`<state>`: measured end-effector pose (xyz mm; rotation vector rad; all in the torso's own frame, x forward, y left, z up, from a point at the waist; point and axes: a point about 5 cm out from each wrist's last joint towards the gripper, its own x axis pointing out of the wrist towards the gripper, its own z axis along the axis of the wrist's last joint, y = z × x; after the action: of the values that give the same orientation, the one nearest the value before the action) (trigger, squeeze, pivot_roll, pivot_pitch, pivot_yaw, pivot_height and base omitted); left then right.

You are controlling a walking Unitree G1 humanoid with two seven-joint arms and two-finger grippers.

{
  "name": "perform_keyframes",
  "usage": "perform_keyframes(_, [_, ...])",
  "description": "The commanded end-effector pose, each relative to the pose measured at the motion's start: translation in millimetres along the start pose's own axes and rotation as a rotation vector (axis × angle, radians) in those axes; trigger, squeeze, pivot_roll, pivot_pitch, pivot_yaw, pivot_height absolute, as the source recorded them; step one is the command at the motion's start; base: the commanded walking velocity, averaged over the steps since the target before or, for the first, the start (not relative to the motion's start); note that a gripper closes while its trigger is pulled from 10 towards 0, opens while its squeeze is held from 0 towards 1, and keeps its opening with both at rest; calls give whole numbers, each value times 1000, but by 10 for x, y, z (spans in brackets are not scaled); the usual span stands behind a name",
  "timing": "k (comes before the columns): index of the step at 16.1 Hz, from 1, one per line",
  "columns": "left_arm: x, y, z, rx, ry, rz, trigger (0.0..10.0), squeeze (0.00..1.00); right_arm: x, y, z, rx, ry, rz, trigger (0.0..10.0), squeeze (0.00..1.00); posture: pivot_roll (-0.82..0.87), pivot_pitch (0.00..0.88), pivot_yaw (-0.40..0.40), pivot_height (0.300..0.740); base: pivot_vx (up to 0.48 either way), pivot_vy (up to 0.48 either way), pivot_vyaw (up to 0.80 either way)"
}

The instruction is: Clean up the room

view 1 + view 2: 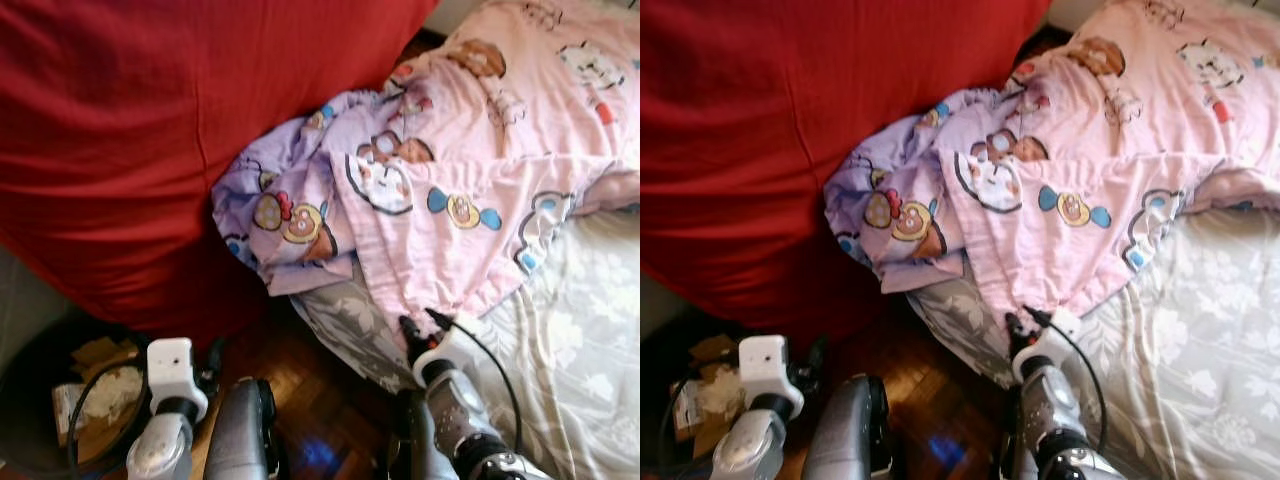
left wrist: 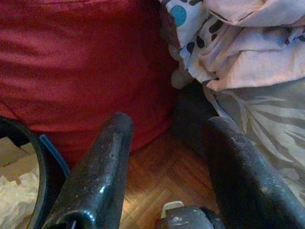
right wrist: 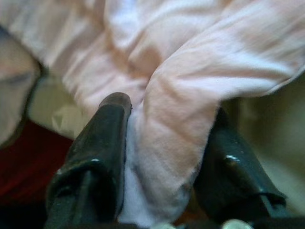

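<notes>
A pink cartoon-print blanket (image 1: 470, 150) lies crumpled across the bed, and one corner hangs over the bed's edge towards the floor. My right gripper (image 1: 420, 323) is at the blanket's lower hem. In the right wrist view its two black fingers (image 3: 102, 143) are open around a thick fold of the pink fabric (image 3: 171, 129). My left gripper (image 2: 169, 121) hangs low at the left, open with nothing between its fingers. It points at the gap between the red cushion and the bed.
A big red cushion (image 1: 130, 130) stands at the left, against the blanket. A dark bin (image 1: 40, 400) with paper rubbish sits at lower left. Grey floral sheet (image 1: 580, 340) covers the mattress. Parquet floor (image 1: 310, 390) shows between cushion and bed.
</notes>
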<state>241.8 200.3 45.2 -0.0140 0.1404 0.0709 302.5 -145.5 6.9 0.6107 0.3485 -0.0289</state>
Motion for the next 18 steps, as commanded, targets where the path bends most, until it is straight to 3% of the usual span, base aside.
perform_keyframes(1, [-31, 14, -77, 5, 24, 10, 10000, 0, -37, -82, -17, 11, -9, -39, 0, 0, 110, 152, -11, 594, 0, 0, 0])
perform_keyframes(4, [19, -36, -78, 18, 16, -12, 10000, 0, -56, -166, 71, -21, -68, -91, 0, 0, 106, 112, -14, 594, 0, 0, 0])
perform_keyframes(7, [48, -56, -90, 10, 13, -11, 10000, 0, -69, -21, 119, -226, -133, 12, 0, 0, 84, 88, -20, 594, 0, 0, 0])
perform_keyframes(9, [50, -69, -109, 5, 16, -12, 10000, 0, -124, -25, 154, -288, -189, 21, 0, 0, 63, 82, -20, 594, 0, 0, 0])
perform_keyframes(10, [47, -63, -121, -2, 19, -8, 10000, 0, -183, -60, 148, -319, -209, 19, 6510, 0, 50, 79, -19, 594, 0, 0, 0])
perform_keyframes(11, [45, -61, -126, -8, 20, -4, 10000, 0, -201, -70, 135, -330, -208, 21, 6510, 0, 49, 78, -19, 594, 0, 0, 0])
perform_keyframes(12, [50, -59, -134, -22, 22, 2, 10000, 0, -230, -80, 104, -350, -202, 29, 10000, 0, 47, 74, -18, 594, 0, 0, 0])
perform_keyframes(13, [70, -66, -134, -25, 20, 1, 10000, 0, -270, -95, 86, -389, -207, 30, 10000, 0, 43, 69, -15, 594, 0, 0, 0])
perform_keyframes(15, [86, -77, -132, -28, 16, -4, 10000, 0, -289, -104, 177, -359, -273, 1, 10000, 0, 40, 67, -13, 599, 0, 0, 0])
perform_keyframes(18, [107, -84, -137, -34, 17, -6, 10000, 0, -264, -82, 215, -370, -274, -11, 10000, 0, 41, 56, -9, 639, 0, 0, 0])
